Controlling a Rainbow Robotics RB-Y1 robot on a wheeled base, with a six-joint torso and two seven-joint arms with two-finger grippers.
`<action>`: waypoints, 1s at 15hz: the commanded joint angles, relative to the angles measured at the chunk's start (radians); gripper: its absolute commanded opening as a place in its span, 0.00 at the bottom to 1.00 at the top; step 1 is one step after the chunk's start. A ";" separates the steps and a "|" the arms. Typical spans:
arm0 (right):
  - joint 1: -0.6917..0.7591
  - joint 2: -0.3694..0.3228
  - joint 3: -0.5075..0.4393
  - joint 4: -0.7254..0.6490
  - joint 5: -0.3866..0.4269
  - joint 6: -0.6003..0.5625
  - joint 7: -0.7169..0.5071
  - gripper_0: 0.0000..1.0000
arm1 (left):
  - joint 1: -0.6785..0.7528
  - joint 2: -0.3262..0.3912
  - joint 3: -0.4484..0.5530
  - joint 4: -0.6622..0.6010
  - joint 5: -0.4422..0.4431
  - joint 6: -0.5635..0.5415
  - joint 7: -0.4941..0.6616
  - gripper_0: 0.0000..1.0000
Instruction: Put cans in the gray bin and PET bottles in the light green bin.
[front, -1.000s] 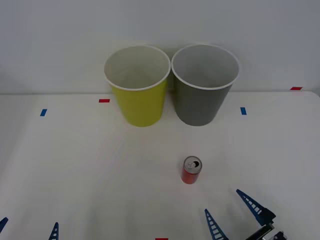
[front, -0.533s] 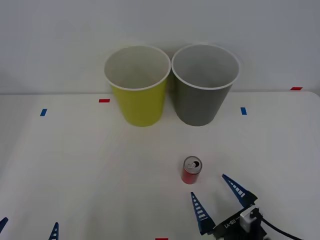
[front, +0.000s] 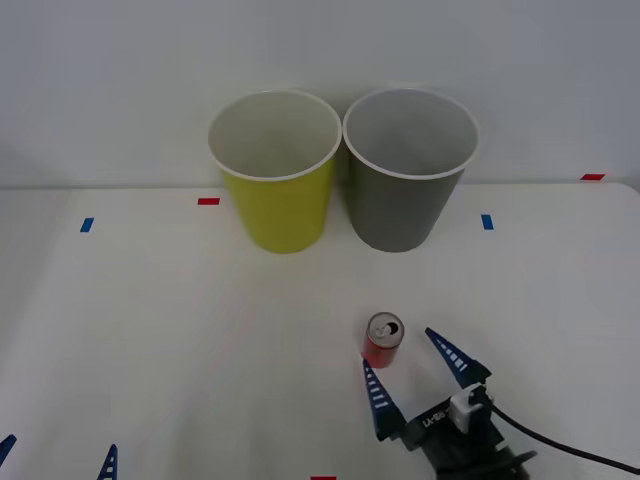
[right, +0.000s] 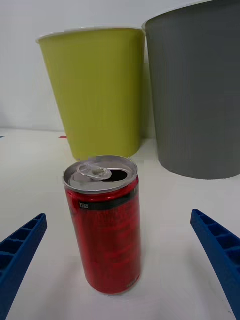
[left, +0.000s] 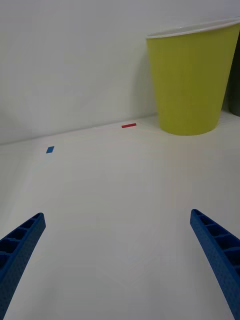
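Observation:
A small red can (front: 382, 341) with a silver top and pull tab stands upright on the white table, in front of the bins. My right gripper (front: 405, 352) is open just in front of the can, its blue fingers spread wider than the can. The right wrist view has the can (right: 103, 223) close ahead, between the fingertips and a little beyond them, touching neither. At the back stand the light green bin (front: 277, 168) and, to its right, the gray bin (front: 408, 165), both upright with nothing seen inside. My left gripper (front: 56, 452) rests open at the table's front left edge.
Small red (front: 208, 201) and blue (front: 87, 225) tape marks lie on the white table (front: 180, 330). More marks sit at the right (front: 487, 222) and far right (front: 592, 177). A black cable (front: 570, 450) trails from the right wrist. A white wall stands behind the bins.
My right gripper has moved forward and to the left, from the table's front right corner to just in front of the can, staying open. The can, bins and left arm have not moved.

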 joint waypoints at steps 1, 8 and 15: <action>-0.035 0.025 0.002 0.000 0.005 0.054 0.010 1.00 | 0.000 0.000 0.000 0.000 0.000 0.000 0.000 1.00; -0.086 0.066 0.002 0.000 0.011 0.154 0.020 1.00 | 0.000 0.000 0.000 0.000 0.000 0.000 0.000 1.00; -0.088 0.076 0.002 0.000 0.005 0.156 0.020 0.15 | 0.000 0.000 0.000 0.000 0.000 0.000 0.000 1.00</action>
